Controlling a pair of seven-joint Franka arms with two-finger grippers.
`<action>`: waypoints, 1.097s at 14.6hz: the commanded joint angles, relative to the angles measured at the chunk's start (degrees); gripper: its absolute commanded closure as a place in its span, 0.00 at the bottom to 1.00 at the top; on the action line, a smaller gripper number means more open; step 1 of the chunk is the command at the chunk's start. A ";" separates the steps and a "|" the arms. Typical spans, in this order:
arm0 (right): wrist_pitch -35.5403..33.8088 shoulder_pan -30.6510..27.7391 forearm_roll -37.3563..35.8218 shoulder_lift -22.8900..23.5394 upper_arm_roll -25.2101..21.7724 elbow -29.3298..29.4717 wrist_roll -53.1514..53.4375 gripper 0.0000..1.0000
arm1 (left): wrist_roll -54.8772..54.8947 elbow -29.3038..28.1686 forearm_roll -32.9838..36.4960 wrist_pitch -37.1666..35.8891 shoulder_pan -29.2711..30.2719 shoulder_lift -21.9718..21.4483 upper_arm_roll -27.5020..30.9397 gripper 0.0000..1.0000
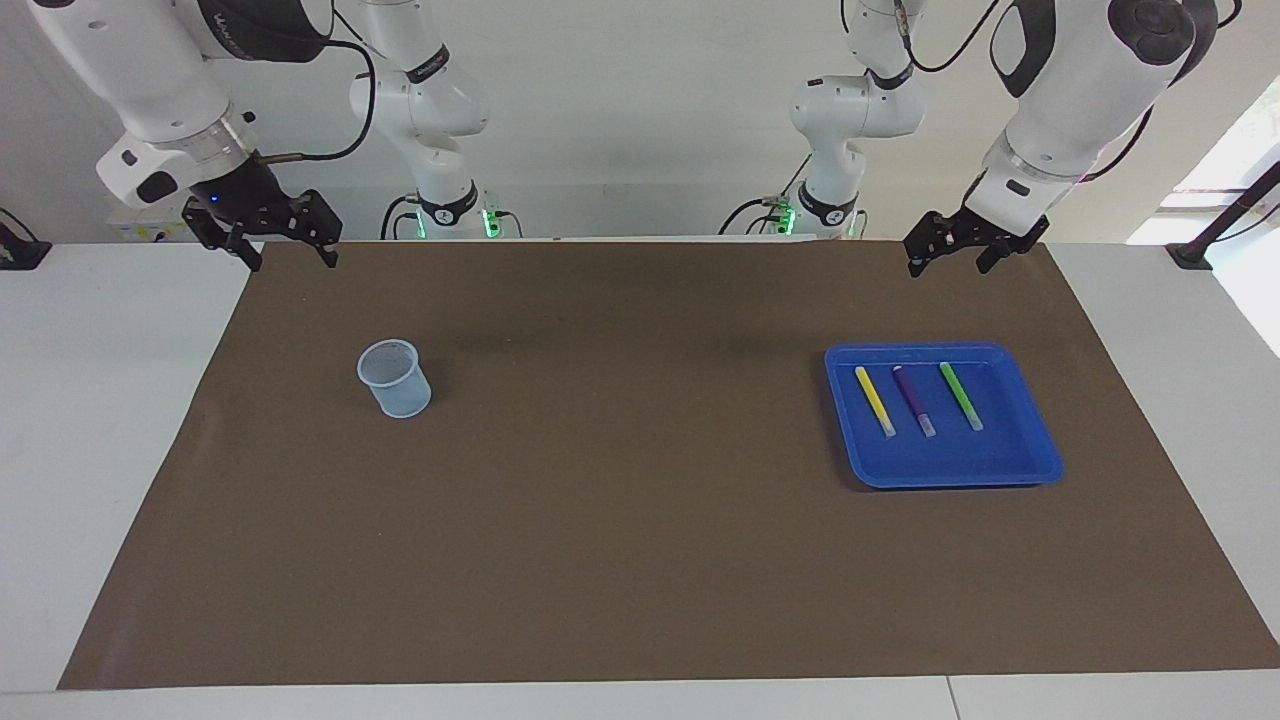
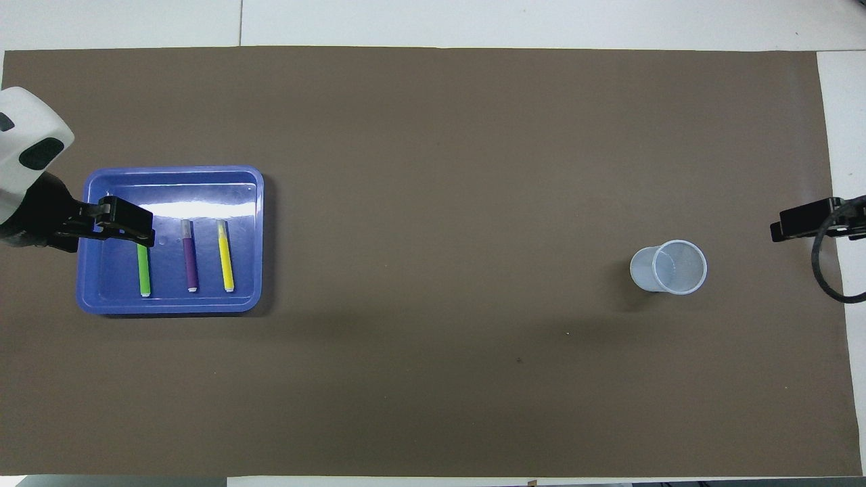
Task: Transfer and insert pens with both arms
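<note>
Three pens lie side by side in a blue tray (image 1: 1030, 445) toward the left arm's end of the table: yellow (image 1: 875, 400), purple (image 1: 914, 400) and green (image 1: 961, 396). My left gripper (image 1: 950, 265) hangs open and empty in the air over the tray. In the overhead view the left gripper (image 2: 128, 226) covers one end of the green pen (image 2: 143, 270); the purple pen (image 2: 190, 257) and yellow pen (image 2: 225, 256) show whole. My right gripper (image 1: 292, 260) hangs open and empty at the right arm's end.
A translucent plastic cup (image 1: 395, 378) stands upright on the brown mat (image 1: 640, 540) toward the right arm's end; from overhead the cup (image 2: 670, 267) shows nothing inside. White tabletop borders the mat. The tray's rim (image 2: 169, 170) is low.
</note>
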 commanded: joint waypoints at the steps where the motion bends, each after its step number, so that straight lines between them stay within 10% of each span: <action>1: -1.03 -0.19 0.63 0.10 0.18 0.64 0.10 0.00 | 0.00 -0.33 -0.80 -1.03 0.40 -0.85 0.05 0.00; 16: -1.90 -0.19 1.33 0.01 0.27 0.82 0.01 0.00 | -0.17 -0.51 -0.72 -0.77 0.39 -1.02 0.14 0.00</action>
